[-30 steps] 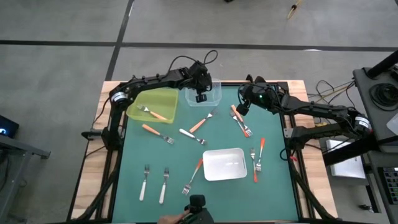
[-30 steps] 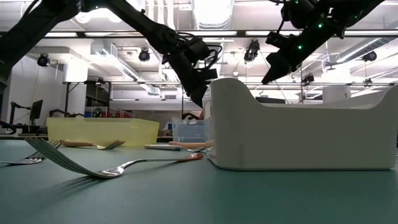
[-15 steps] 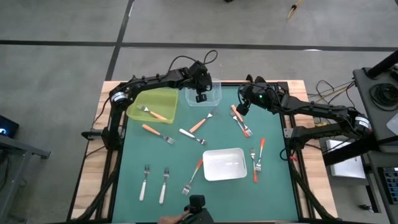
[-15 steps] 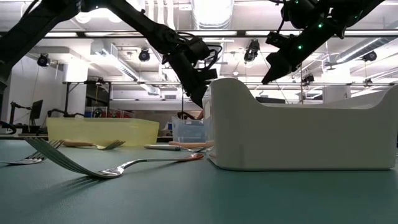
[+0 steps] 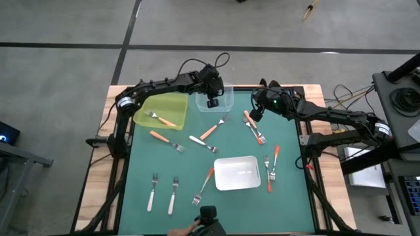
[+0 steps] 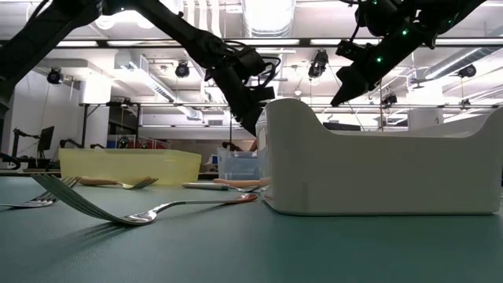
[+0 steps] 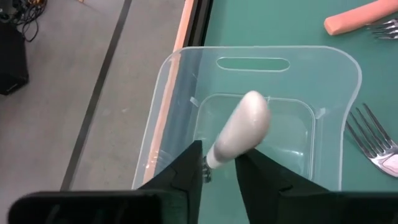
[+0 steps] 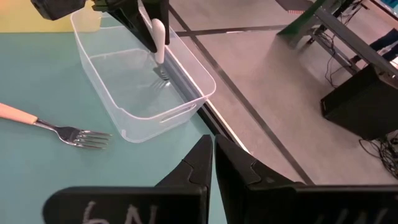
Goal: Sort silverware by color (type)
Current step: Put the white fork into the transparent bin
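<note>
Clear plastic makes up the small bin (image 5: 216,99) at the far edge of the green tabletop (image 5: 164,164), and the left end effector (image 7: 219,169) hangs right over it. Between its two dark fingers (image 7: 186,177) stands a white-handled fork (image 7: 239,127), handle up and tines down inside the bin; in the right wrist view the tines are at or just above the bin floor. The fingers stand close on either side of the fork's neck, but I cannot tell whether they are gripping it or have let go.

The right end effector (image 8: 213,155) is pressed closed with nothing in it, raised over the far right part of the tabletop, near the bin's right end.

A yellow tray (image 5: 163,109) just left of the bin holds one orange-handled fork (image 5: 161,118). A white tray (image 5: 237,173) sits nearer the front. More forks lie scattered: two white-handled ones (image 5: 163,192) at the front left, and two red-handled ones (image 5: 274,167) right of the white tray.
</note>
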### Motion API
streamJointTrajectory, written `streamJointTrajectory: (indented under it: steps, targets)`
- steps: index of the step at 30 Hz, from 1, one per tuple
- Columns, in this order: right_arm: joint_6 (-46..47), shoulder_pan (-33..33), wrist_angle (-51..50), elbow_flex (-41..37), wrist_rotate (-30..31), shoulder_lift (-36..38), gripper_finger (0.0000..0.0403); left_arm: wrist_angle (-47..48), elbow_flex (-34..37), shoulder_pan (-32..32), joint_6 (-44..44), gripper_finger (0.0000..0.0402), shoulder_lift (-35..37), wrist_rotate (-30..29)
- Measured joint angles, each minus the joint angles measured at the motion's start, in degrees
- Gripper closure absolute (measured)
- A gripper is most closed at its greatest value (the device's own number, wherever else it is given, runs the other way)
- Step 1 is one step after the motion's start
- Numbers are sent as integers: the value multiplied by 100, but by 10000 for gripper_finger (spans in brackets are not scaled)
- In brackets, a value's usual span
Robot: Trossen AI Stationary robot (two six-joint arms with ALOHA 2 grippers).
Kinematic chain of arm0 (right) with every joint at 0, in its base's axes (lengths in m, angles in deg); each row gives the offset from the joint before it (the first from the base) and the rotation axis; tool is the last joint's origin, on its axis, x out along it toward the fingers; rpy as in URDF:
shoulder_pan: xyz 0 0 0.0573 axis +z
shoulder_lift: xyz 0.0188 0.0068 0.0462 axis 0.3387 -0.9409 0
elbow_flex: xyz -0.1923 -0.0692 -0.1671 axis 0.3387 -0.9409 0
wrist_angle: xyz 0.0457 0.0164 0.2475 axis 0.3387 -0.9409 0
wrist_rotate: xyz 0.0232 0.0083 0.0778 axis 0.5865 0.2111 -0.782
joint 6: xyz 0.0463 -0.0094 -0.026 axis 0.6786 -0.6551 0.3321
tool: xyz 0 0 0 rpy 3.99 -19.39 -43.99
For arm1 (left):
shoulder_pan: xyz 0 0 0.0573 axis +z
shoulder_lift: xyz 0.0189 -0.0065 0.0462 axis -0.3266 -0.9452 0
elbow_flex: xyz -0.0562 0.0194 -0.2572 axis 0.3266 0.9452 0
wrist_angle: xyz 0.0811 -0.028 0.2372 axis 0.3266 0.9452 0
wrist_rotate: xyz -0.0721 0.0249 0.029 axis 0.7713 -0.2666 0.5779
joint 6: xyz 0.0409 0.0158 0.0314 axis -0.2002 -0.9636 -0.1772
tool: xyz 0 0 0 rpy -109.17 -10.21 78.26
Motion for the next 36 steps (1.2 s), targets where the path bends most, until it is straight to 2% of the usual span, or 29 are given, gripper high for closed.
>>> streamJointTrajectory:
  steps: [8, 21, 27, 36]
  targets:
    - [55, 0, 2, 0, 0, 0, 392, -4, -2, 2, 48, 262, 2, 2]
    - [42, 1, 2, 0, 0, 0, 392, -3, -131, 2, 333, 198, 4, 24]
    - [33, 0, 0, 0, 0, 0, 392, 158, -335, 2, 374, 183, 13, 20]
    - [24, 1, -19, 0, 0, 0, 392, 813, -647, 2, 354, 182, 13, 106]
